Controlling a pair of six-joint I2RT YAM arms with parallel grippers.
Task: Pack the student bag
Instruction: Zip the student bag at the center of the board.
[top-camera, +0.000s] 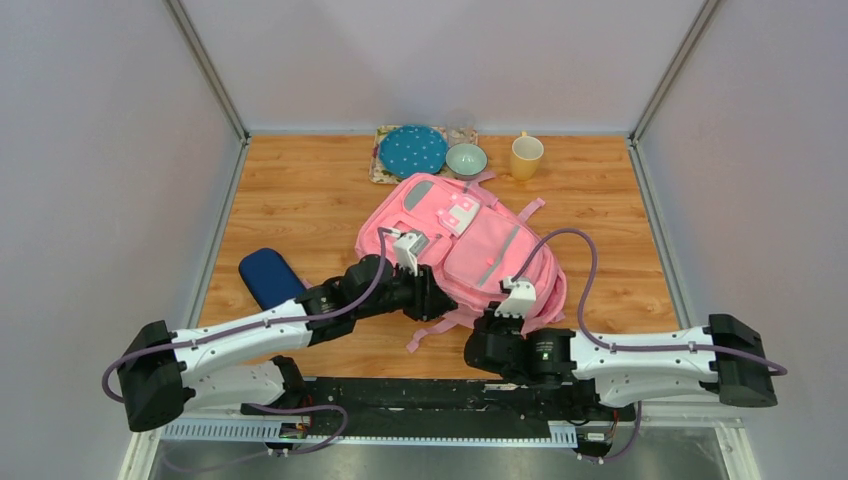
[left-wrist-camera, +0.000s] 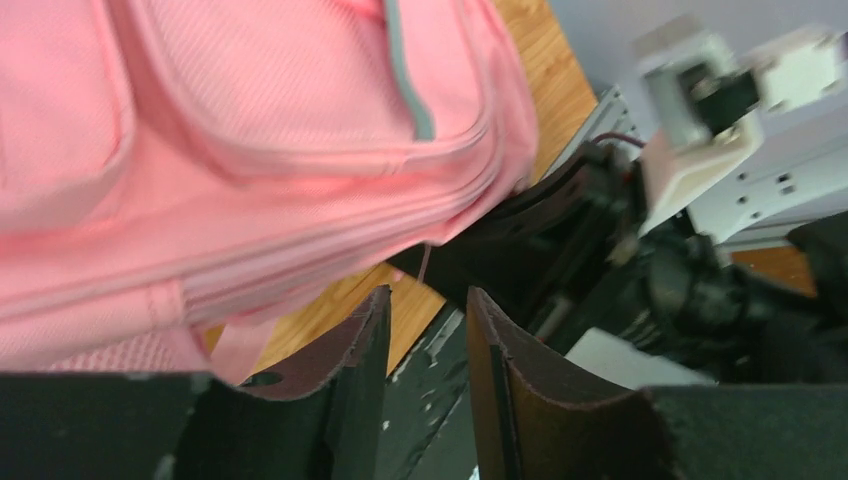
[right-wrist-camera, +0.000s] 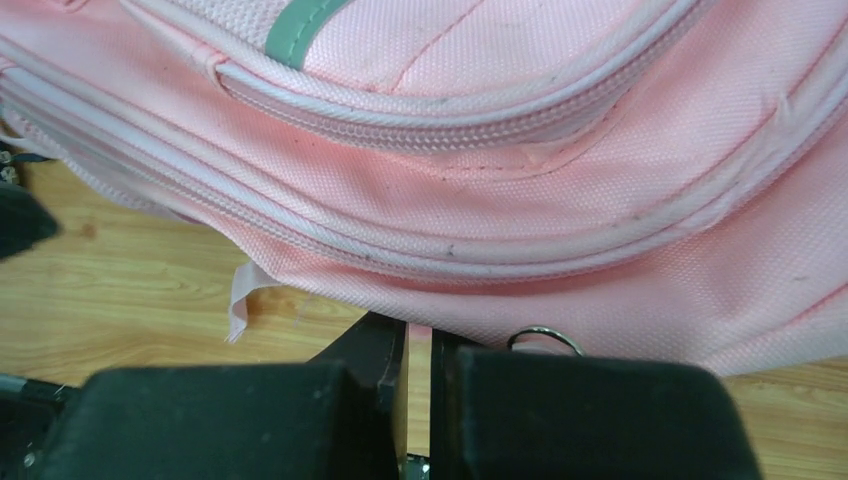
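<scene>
Poised at the lower-left edge of the student bag (top-camera: 470, 240), which lay mid-table (top-camera: 300, 190), the left gripper (left-wrist-camera: 428, 310) was slightly parted and empty. At lower right, the right gripper (right-wrist-camera: 420, 328) pinched a thin pink tab (right-wrist-camera: 420, 390). A pull along the zip line, with the bag braced, seemed best.

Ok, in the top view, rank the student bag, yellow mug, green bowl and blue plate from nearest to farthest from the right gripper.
1. student bag, touching: a pink strip at its near edge sits between the right gripper fingers.
2. yellow mug and green bowl, both at the far edge; too close to call.
3. blue plate, far edge, further left.
</scene>
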